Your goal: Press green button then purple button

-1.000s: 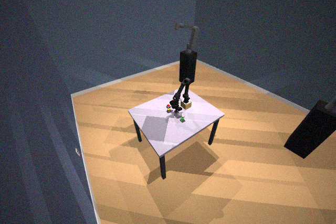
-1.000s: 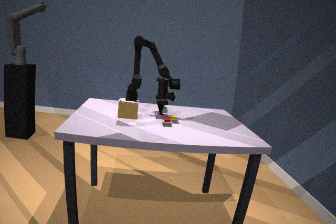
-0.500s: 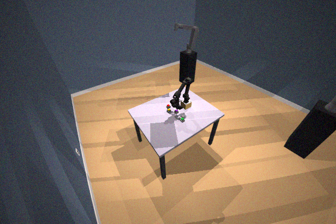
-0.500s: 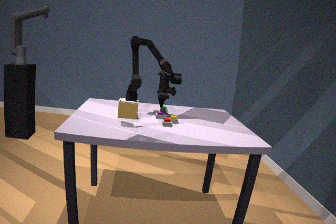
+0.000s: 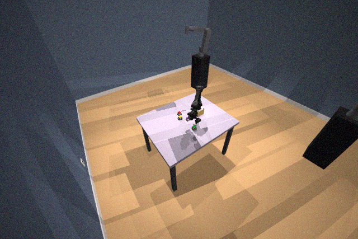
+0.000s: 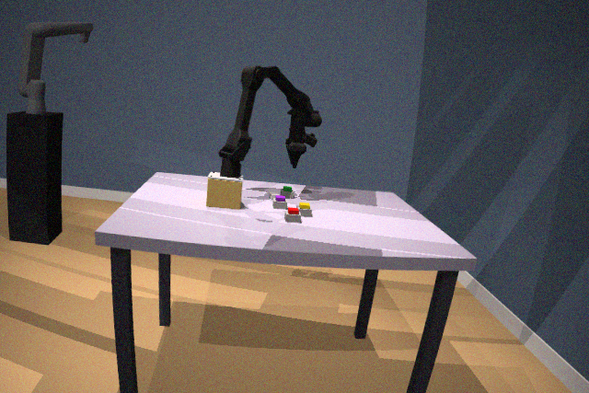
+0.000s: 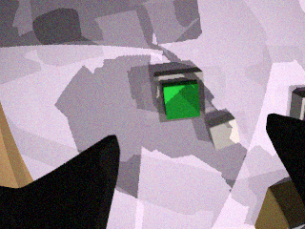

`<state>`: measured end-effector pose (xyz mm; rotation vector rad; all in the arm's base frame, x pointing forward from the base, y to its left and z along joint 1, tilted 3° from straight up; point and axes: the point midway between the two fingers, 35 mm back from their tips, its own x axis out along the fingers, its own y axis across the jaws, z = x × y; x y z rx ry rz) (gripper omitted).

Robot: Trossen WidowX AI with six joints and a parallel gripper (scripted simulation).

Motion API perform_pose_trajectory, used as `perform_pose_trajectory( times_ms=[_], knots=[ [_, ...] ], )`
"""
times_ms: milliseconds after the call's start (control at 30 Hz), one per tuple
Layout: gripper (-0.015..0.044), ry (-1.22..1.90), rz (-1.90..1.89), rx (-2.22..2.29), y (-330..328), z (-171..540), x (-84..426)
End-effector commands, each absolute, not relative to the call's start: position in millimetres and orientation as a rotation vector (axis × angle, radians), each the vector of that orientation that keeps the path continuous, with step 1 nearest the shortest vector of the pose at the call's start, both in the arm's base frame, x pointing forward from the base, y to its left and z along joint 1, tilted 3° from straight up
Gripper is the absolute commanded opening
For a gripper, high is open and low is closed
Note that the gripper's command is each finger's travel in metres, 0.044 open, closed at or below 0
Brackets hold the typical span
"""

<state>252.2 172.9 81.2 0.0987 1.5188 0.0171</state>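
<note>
Black and open with nothing between its fingers, the gripper [image 5: 194, 118] [image 6: 294, 165] [image 7: 196, 133] hangs above the table [image 5: 156, 123] [image 6: 190, 226] [image 7: 167, 174]. In the exterior view, the green button [image 5: 194, 127] [image 6: 287, 188] [image 7: 181, 101] sits below it, with the purple button [image 5: 187, 118] [image 6: 280, 198] at the green one's seven o'clock.

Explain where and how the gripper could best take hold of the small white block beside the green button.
Probably by two opposite upright sides of the white block, coming from above with jaws spread. It looks squarish, so flat faces should suit them. The green button stands close by one corner, so keep the jaws clear of it.
</note>
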Motion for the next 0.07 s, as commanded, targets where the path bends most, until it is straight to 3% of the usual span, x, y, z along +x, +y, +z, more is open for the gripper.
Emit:
perform_pose_trajectory(
  times_ms=[0,33],
  knots=[
    [0.0400,1.518,0.001,0.104,181.8,84.8,253.0],
    [0.0400,1.518,0.001,0.104,181.8,84.8,253.0]
  ],
)
